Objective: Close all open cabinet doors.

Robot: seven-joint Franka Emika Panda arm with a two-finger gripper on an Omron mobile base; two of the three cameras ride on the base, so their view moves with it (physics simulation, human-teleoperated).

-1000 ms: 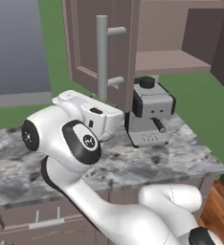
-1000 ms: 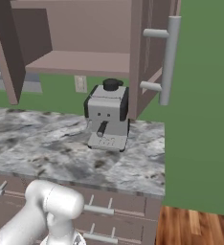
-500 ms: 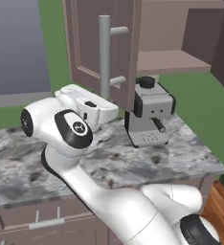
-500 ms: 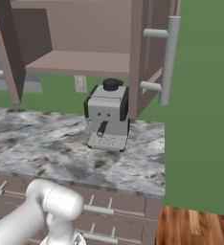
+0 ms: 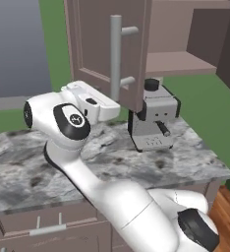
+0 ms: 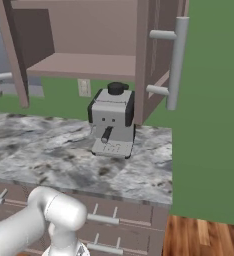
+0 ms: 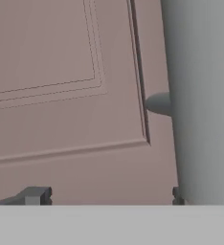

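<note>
The left door is swung wide open over the desk, its handle facing outward; the right door is open too. The fingers are seen set apart close against the door's face, the handle just beside one tip. A push landing on the handle could slip off, or the arm could knock the coffee machine.
</note>
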